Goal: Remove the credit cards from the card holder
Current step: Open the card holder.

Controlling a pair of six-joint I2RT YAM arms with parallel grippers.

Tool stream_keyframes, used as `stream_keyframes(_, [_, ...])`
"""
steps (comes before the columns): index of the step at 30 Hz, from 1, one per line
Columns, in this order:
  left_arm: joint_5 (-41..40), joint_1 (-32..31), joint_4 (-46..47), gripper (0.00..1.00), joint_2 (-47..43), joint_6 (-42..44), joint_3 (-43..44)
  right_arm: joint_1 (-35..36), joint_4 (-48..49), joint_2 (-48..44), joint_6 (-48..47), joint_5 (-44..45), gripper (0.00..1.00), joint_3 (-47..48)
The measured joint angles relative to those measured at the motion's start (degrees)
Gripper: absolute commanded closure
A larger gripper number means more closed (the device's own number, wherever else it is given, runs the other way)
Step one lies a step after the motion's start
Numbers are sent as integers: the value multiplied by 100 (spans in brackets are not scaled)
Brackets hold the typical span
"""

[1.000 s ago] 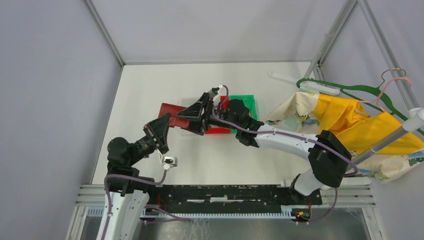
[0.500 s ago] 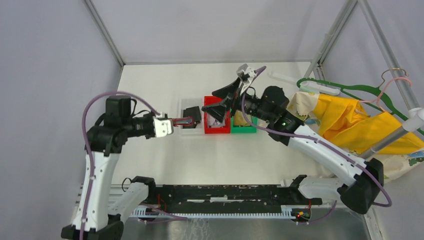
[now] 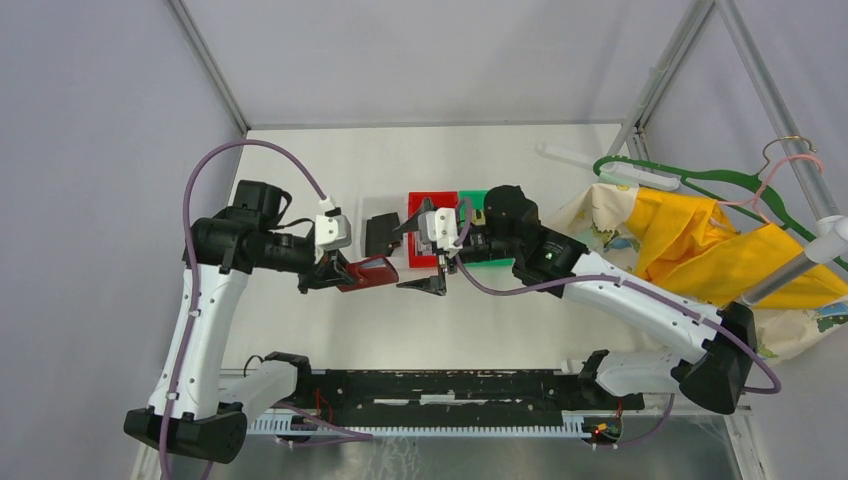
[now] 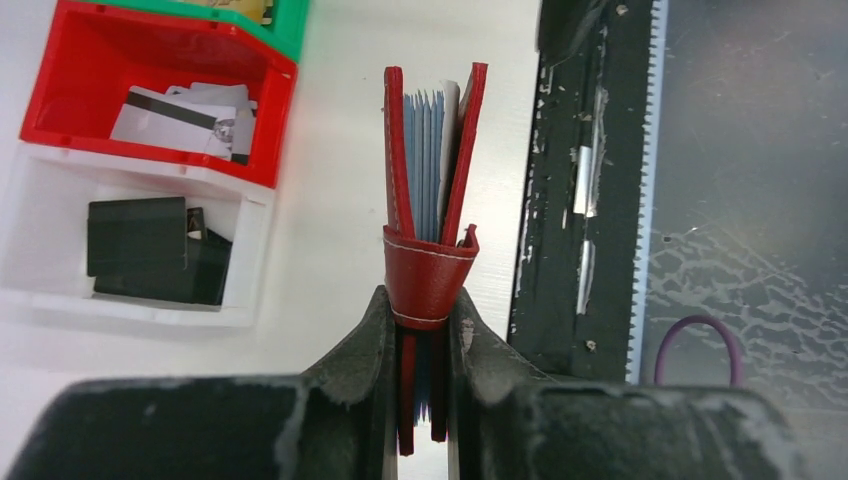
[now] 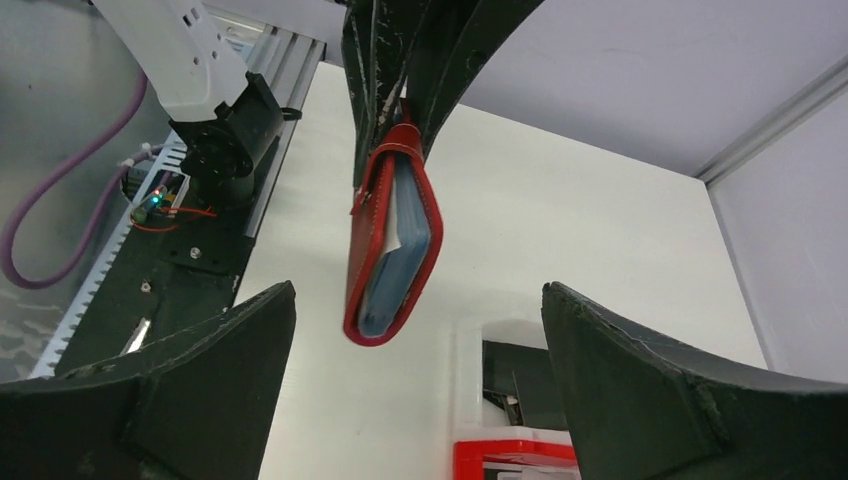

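A: Two sets of jaws are noted. Left jaws are clamped on the card holder [image 4: 428,180], which is held off the worktop [image 3: 500,330]. Right jaws are spread wide, facing it, apart.
B: One pale card edge [image 4: 452,120] is best pinched squarely, with the holder steadied.

White table [image 3: 300,180] carried three small bins in one touching row: clear-white bin [image 4: 40,240], red bin [image 3: 425,200], green bin [image 4: 288,28].
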Motion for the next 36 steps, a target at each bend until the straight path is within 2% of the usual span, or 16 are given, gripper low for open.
stream_keyframes(4, [116, -138, -79, 98, -22, -181, 2, 4, -439, 365, -476, -232, 2, 472])
stream_keyframes(7, [166, -205, -107, 98, -42, -280, 2, 20, -660, 654, -669, -411, 6, 837])
stream_keyframes(13, [146, -243, -120, 97, -57, -341, 7, 42, -1298, 1123, -918, -741, 21, 1432])
stream_keyframes(20, [-22, -240, -114, 94, -94, -337, 42, 42, -2129, 1679, -916, -1102, 58, 2177])
stream_keyframes(21, [-74, -238, -107, 91, -94, -337, 57, 50, -2221, 1770, -876, -1130, 64, 2280])
stream_keyframes(23, [-221, -232, -96, 77, -98, -330, 83, 59, -2345, 1891, -785, -1161, 78, 2387])
stream_keyframes(24, [-302, -229, -83, 67, -101, -328, 94, 66, -2441, 1950, -710, -1172, 84, 2452])
stream_keyframes(25, [-348, -229, -92, 54, -103, -319, 105, 72, -2535, 2013, -660, -1185, 95, 2538])
stream_keyframes(26, [-398, -229, -85, 42, -116, -282, 109, 74, -2632, 2090, -570, -1158, 100, 2660])
stream_keyframes(28, [-398, -234, -94, 17, -155, -232, 144, 72, -2682, 2214, -483, -1082, 100, 2848])
stream_keyframes(29, [-376, -236, -81, 11, -188, -223, 162, 72, -2667, 2253, -409, -1005, 100, 2911])
stream_keyframes(32, [-267, -243, 11, 7, -315, -275, 179, -2, -2367, 2238, -31, -837, 100, 2850])
stream_keyframes(36, [-181, -243, 339, 9, -535, -466, 177, -365, -503, 1633, 1222, -1080, 100, 1478])
